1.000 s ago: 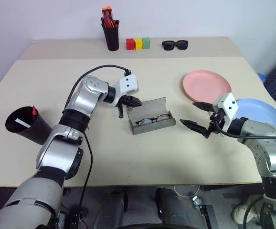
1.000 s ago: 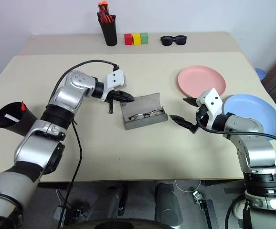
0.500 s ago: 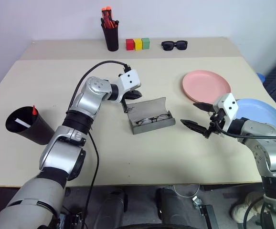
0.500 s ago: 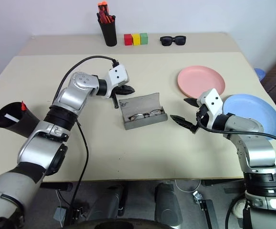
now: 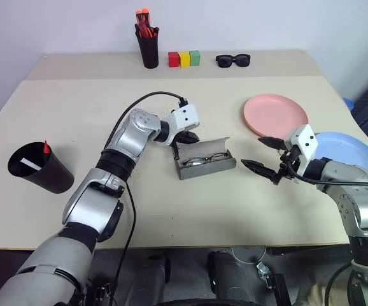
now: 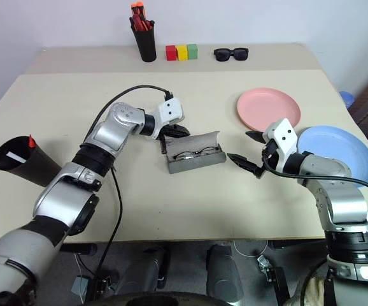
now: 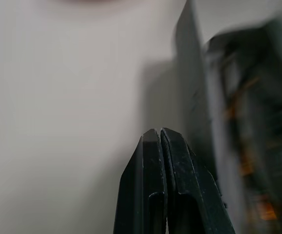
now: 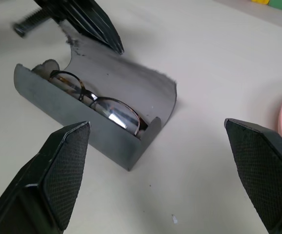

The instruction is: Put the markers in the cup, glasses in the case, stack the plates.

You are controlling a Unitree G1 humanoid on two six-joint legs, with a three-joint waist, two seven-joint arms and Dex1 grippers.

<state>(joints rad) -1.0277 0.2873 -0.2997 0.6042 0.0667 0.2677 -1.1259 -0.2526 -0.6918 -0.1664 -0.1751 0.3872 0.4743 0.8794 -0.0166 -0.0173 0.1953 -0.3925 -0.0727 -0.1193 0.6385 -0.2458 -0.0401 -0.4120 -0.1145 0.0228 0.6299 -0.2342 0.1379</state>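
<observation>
The grey case (image 5: pixel 204 167) lies mid-table with its lid half raised, and the wire-rimmed glasses (image 5: pixel 203 157) rest inside it. My left gripper (image 5: pixel 190 136) is shut and empty, its tips against the back of the lid (image 8: pixel 126 80). My right gripper (image 5: pixel 251 152) stands open just right of the case, holding nothing. The black cup (image 5: pixel 39 171) stands upright at the far left with the red marker (image 5: pixel 45 148) and the white marker (image 5: pixel 28 164) in it. The pink plate (image 5: pixel 275 113) and the blue plate (image 5: pixel 356 153) lie apart at the right.
A tall black pen holder (image 5: pixel 148 48) with orange-tipped pens, three coloured blocks (image 5: pixel 184 58) and black sunglasses (image 5: pixel 233 60) line the back of the table. The blue plate sits near the table's right edge.
My left gripper has swung right, from beside the case to behind its lid. The lid has tipped forward slightly. The right arm has not moved.
</observation>
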